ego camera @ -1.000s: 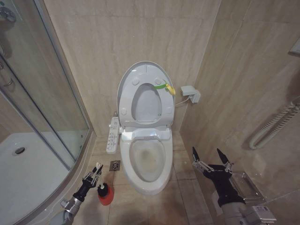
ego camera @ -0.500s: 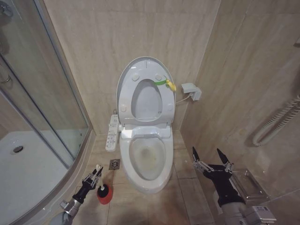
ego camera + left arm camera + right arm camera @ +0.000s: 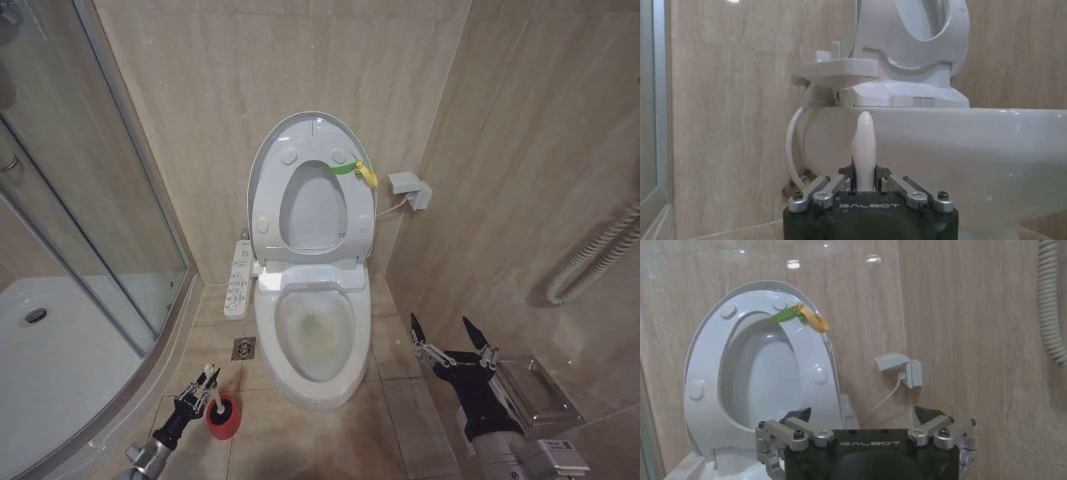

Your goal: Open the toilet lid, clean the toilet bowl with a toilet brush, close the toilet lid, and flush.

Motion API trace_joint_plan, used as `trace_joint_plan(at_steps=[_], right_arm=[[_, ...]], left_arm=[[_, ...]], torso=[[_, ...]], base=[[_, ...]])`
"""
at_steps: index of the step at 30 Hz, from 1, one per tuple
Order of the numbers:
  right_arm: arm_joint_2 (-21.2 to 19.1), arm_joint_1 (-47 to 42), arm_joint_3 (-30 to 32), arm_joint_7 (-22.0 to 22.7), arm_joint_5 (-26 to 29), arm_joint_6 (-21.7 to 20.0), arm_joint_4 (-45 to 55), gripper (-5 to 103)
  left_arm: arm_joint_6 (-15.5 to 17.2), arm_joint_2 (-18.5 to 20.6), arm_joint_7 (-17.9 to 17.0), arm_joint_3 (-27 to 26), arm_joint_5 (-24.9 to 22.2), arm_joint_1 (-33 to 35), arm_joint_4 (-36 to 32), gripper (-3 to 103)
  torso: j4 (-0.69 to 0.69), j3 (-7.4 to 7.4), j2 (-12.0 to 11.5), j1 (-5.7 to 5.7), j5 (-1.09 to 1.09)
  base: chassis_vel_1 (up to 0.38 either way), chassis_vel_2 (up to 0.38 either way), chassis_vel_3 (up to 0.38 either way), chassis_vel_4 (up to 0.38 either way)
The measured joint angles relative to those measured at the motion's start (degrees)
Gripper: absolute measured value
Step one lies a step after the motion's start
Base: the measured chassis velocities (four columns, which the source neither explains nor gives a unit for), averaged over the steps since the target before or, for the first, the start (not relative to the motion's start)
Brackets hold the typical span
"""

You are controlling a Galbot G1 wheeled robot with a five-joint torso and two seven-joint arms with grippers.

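The toilet lid (image 3: 310, 135) stands raised against the back wall with the seat ring up against it; its green-and-yellow tag (image 3: 352, 172) hangs at the upper right. Below lies the uncovered toilet bowl (image 3: 315, 340). The toilet brush (image 3: 208, 376) stands in its red holder (image 3: 224, 417) on the floor left of the bowl. My left gripper (image 3: 200, 392) is shut on the white handle (image 3: 863, 145), which rises between its fingers beside the bowl (image 3: 960, 150). My right gripper (image 3: 452, 345) hangs open to the right of the bowl, facing the lid (image 3: 740, 365).
A curved glass shower enclosure (image 3: 90, 200) closes off the left side. The white button panel (image 3: 240, 280) and a floor drain (image 3: 244, 349) sit left of the bowl. On the right wall are a white box (image 3: 408, 192), a hose (image 3: 590, 255) and a clear holder (image 3: 535, 395).
The whole picture has shifted, so the camera has moved. My left gripper stays at the brush handle, slightly lower in view. The right gripper holds its pose.
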Motion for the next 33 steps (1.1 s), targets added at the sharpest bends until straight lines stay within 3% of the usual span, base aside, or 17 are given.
trace_joint_plan(at_steps=[20, 31, 33], right_arm=[[0.0, 0.0, 0.0, 0.0, 0.0, 0.0, 0.0, 100], [0.0, 0.0, 0.0, 0.0, 0.0, 0.0, 0.0, 100], [0.0, 0.0, 0.0, 0.0, 0.0, 0.0, 0.0, 100]], left_arm=[[-0.1, -0.7, 0.5, -2.5, 0.1, 3.8, -1.4, 19], [0.6, -1.2, -2.4, -1.9, -0.1, 5.0, -3.3, 19], [0.7, -1.2, -2.5, -1.9, -0.2, 5.1, -3.3, 19]], torso=[[0.02, 0.10, 0.2, 0.08, -0.02], [-0.02, 0.20, 0.3, 0.15, -0.04], [0.06, 0.23, 0.3, 0.18, -0.17]], base=[[0.000, 0.000, 0.000, 0.000], [0.000, 0.000, 0.000, 0.000], [0.000, 0.000, 0.000, 0.000]])
